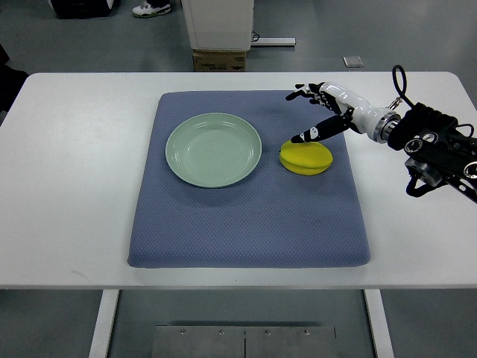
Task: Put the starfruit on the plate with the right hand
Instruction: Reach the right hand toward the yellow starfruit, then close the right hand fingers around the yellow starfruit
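Observation:
A yellow starfruit [306, 158] lies on the blue mat [246, 216], just right of the pale green plate [213, 149], which holds nothing. My right hand [309, 112] reaches in from the right edge and hovers over the fruit's far side. Its fingers are spread; the thumb tip [302, 138] sits at the starfruit's top edge, while the other fingers [298, 92] point left above the mat. Nothing is held in the hand. My left arm does not show.
The mat lies on a white table [67, 186]. Beyond the table's far edge stand a cardboard box [219, 60] and a white cabinet [218, 22]. A person's shoe [151, 9] shows on the floor at the top left.

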Robot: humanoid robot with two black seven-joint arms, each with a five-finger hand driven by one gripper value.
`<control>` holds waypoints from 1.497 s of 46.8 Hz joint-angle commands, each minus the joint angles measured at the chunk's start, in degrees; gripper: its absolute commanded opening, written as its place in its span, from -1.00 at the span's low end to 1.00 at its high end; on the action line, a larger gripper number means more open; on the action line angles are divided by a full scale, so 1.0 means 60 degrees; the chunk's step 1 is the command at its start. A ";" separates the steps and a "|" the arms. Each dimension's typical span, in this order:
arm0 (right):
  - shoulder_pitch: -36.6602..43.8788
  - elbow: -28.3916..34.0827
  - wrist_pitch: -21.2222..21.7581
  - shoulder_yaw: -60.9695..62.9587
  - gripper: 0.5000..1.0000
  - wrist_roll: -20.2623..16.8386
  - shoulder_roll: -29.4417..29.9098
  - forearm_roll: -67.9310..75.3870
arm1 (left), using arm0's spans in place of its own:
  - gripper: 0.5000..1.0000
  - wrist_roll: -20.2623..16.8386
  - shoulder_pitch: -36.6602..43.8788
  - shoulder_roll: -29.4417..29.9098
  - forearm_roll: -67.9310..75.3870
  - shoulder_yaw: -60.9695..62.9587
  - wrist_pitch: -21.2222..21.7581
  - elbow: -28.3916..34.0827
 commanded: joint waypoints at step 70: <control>0.0231 -0.0482 -0.0738 -0.1799 0.96 -0.0551 0.0589 -0.1039 | 1.00 0.0000 -0.0009 0.0000 0.0000 -0.0010 0.0000 0.0000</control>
